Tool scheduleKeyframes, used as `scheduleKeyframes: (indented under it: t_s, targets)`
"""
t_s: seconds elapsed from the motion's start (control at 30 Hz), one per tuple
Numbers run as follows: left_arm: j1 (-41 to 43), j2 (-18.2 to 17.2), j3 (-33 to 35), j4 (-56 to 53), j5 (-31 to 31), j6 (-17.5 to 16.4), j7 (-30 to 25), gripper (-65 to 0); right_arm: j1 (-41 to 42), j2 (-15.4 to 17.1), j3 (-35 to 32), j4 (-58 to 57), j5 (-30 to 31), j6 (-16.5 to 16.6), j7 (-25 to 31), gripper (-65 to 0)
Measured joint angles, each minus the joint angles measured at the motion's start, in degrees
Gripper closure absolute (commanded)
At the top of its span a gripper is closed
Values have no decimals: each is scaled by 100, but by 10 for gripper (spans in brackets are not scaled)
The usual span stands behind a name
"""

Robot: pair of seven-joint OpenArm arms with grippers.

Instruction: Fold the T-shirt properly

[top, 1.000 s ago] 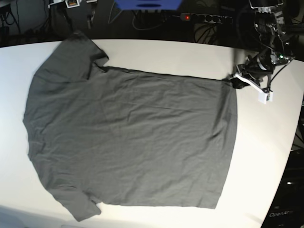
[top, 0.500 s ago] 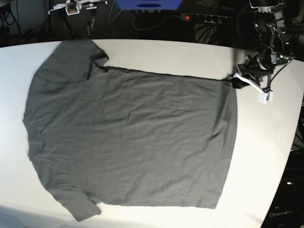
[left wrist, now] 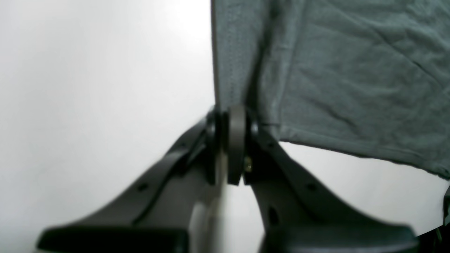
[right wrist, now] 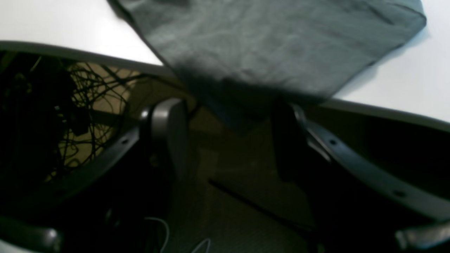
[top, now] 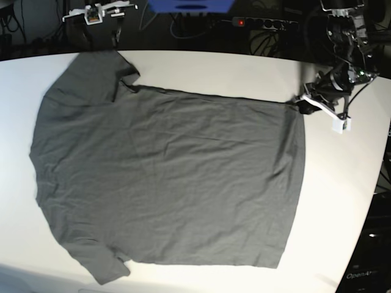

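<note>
charcoal t-shirt (top: 165, 177) lies flat on the white tabletop (top: 342, 201), sleeve at the far edge, hem toward the left arm. left claw (left wrist: 230, 140) is pinched tight on the hem corner. right claw (right wrist: 228, 140) stands wide off the tabletop's edge; sleeve cloth hangs near it, probably untouched, view is dim.

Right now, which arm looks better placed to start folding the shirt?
The left. Its gripper is already shut on the shirt's hem corner above the table. The right gripper is open, off the table's far edge by a sleeve, holding nothing.
</note>
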Motion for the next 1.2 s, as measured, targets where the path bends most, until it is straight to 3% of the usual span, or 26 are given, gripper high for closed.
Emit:
scheduleKeyframes:
  t_s: [0.73,0.97,1.2]
  targets:
    - [-92,2,0,-7,39,2,46,-43,168,-46,372,-35,-83,46,-195,-360]
    - [-94,2,0,-7,39,2,44,-43,168,-33,387,-35,4,0,-162,-148]
    - [-92,0,0,-7,39,2,44,-43,168,-31,387,-35,0,2,-136,-38]
